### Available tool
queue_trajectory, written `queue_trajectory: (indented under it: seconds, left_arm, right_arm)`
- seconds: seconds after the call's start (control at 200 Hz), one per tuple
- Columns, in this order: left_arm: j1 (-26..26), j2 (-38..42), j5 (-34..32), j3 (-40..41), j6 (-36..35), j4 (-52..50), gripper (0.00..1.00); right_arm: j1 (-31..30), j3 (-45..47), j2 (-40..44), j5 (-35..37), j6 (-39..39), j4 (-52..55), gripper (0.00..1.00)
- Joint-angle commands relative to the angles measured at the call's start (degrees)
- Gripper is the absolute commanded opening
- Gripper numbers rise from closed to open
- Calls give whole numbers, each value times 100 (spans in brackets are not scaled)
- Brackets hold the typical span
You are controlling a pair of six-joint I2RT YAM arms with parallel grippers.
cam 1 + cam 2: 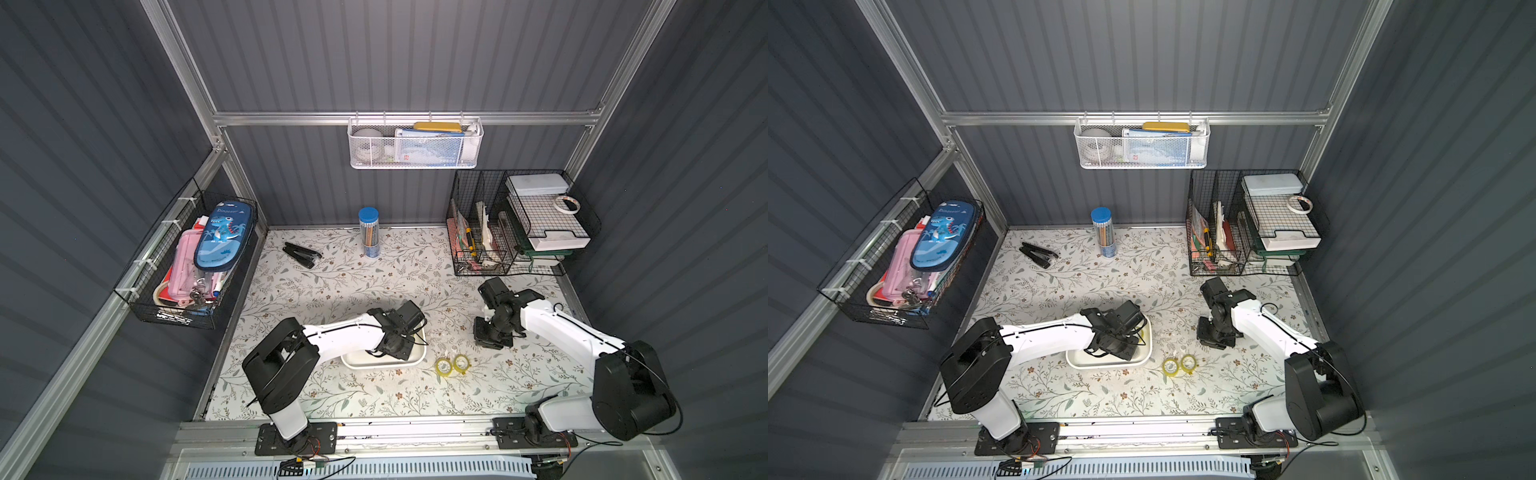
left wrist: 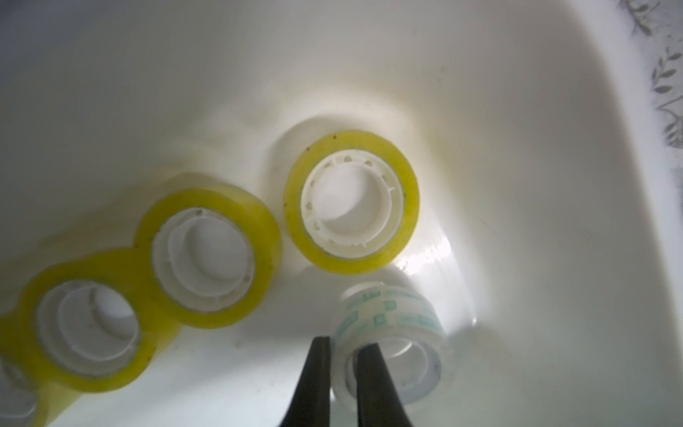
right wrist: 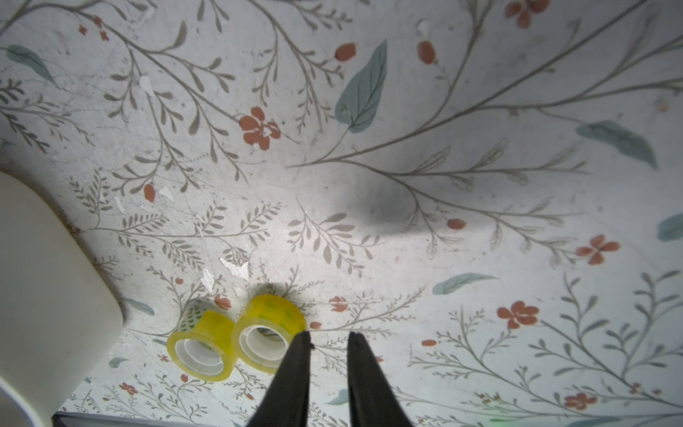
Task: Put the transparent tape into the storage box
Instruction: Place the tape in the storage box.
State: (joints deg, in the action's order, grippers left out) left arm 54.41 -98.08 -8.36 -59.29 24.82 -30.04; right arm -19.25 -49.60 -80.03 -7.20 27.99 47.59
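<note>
Storage box (image 1: 384,365): shallow white tray, rounded corners. Inside: at least three yellowish tape rolls (image 2: 353,201) lying flat; one clear roll (image 2: 395,314), tilted, pinched in the left gripper (image 2: 345,342). Just outside: two more yellowish rolls (image 1: 444,366), touching.

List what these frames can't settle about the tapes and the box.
- Both top views: the left arm covers most of the storage box; the rolls inside can't be counted.
- Left wrist view: one yellow tape roll is cut by the frame corner and blurred.
- Left wrist view: the left gripper fingers pinch the clear tape roll; whether it touches the box floor is unclear.
- Both top views: the tape ring on the wire rack is too small to identify.
</note>
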Motion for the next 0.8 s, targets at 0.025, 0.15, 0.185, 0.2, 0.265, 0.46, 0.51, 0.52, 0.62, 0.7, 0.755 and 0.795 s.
queue_trajectory:
  seconds: [0.025,0.15,0.185,0.2,0.265,0.46,0.51,0.52,0.62,0.7,0.755,0.795]
  left_arm:
    - [36,-121,181,-56,23,102,6]
    - [43,-120,177,-22,47,87,16]
    - [46,-115,169,-20,41,88,17]
    - [43,-102,168,-19,41,88,18]
    - [43,-75,152,-21,49,79,19]
    - [46,25,107,-79,49,21,27]
    - [53,58,92,-111,49,-6,30]
    - [48,60,83,-110,49,-9,30]
    - [52,130,35,-199,49,-69,33]
    - [58,221,-30,-291,50,-182,34]
    - [56,348,-108,-351,51,-288,34]
    - [56,474,-185,-406,65,-383,35]
  right_arm:
    - [-22,-102,-48,122,-48,53,23]
    - [-23,-93,-72,107,-66,47,23]
    - [-27,-93,-90,106,-70,44,23]
    - [-27,-86,-92,111,-66,48,23]
    - [-27,-78,-95,99,-67,30,24]
    - [-39,-58,-140,72,-65,-4,24]
    - [-52,-58,-153,70,-70,-13,24]
    - [-57,-58,-156,70,-66,-15,24]
    - [-82,-40,-169,49,-70,-56,24]
    - [-115,-41,-199,19,-69,-66,24]
    - [-166,-41,-206,19,-74,-75,24]
    - [-215,-41,-240,12,-86,-84,24]
